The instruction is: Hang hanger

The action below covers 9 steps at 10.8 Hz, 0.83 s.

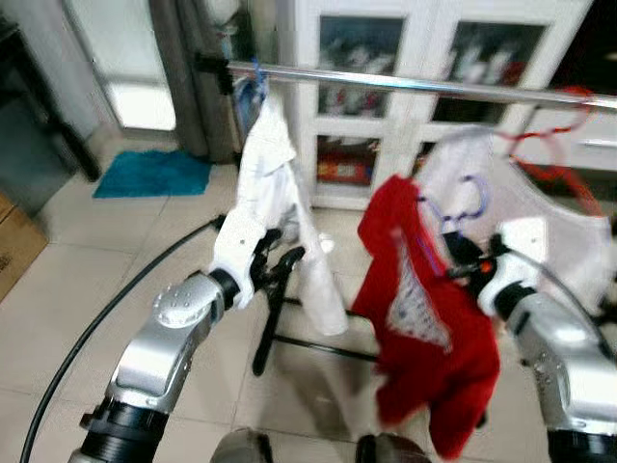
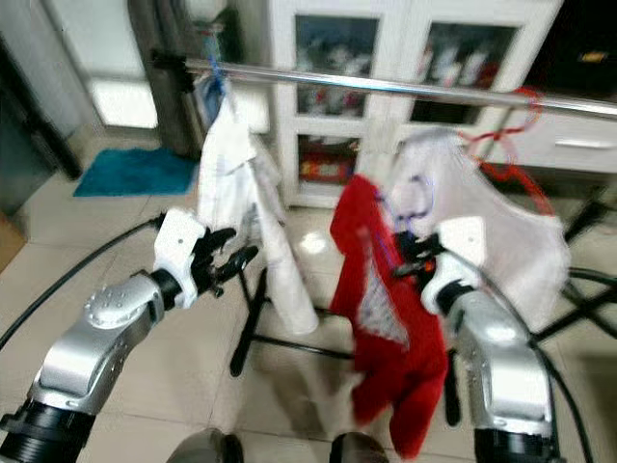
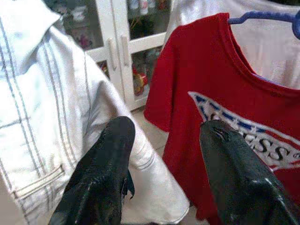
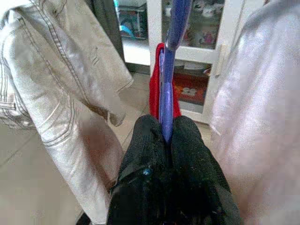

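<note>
Here we see the purple hanger (image 4: 167,70) pinched between the two black fingers (image 4: 187,154) of the right gripper (image 4: 165,136), its thin plastic rising straight up out of the clamp. In the head views its hook (image 1: 469,198) curls well below the metal rail (image 1: 405,85), and we can see that it does not touch the rail. A red T-shirt (image 1: 424,328) with a printed chest hangs from this hanger, draping down in front of the right arm.

To the far right of it, a white garment (image 1: 549,222) hangs from the rail on a red hanger (image 1: 545,145). To the left, a white denim jacket (image 1: 280,212) hangs from the rail on a blue hanger (image 1: 253,85).

The left gripper (image 3: 166,136) is raised near the jacket's lower edge, its fingers (image 3: 110,159) spread apart and holding nothing, with the jacket on one side and the red T-shirt on the other.

Beyond the rail stands a white cabinet (image 1: 405,39) with glass doors. A blue mat (image 1: 154,174) lies on the tiled floor (image 1: 67,309) at far left, and a black cable (image 1: 106,318) runs along the left arm.
</note>
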Tool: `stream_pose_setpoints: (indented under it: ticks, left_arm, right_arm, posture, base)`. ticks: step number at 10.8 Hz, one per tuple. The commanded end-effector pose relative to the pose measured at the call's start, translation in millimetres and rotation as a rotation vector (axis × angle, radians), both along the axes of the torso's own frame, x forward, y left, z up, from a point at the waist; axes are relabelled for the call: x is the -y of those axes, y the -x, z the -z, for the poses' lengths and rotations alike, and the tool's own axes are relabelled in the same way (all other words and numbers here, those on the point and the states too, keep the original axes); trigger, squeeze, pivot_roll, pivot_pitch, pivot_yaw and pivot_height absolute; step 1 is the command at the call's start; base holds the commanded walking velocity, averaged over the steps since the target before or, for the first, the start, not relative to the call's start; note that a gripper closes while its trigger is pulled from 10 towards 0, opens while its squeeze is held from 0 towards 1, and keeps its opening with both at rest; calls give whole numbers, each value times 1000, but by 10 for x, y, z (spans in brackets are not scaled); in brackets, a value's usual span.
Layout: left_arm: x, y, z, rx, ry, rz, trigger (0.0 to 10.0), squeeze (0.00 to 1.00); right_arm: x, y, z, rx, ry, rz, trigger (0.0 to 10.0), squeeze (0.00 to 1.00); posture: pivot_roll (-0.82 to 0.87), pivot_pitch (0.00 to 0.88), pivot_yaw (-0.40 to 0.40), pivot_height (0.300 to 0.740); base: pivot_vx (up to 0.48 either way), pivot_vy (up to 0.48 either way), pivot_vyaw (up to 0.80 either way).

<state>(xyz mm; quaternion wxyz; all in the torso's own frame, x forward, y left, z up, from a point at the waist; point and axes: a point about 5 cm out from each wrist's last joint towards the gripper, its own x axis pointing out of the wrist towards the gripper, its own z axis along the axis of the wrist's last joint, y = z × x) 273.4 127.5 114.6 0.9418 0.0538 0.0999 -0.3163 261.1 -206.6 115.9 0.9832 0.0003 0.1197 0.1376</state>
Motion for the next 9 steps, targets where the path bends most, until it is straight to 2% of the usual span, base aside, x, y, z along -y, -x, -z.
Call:
stream_pose_setpoints:
  ticks: [1,9]
  left_arm:
    - [-7,-16,-34,24,-1,-12,10000,0]
    - [21,-49,-51,39,9,-8,10000,0]
  right_arm:
    - [-3,-30,-120,61,9,-2,0,0]
    - [-44,-2,-82,41,18,-25,0,0]
  posture:
    - [-80,0,11,740]
    - [-97,0,19,740]
  base:
    - [0,0,0]
    - [0,0,0]
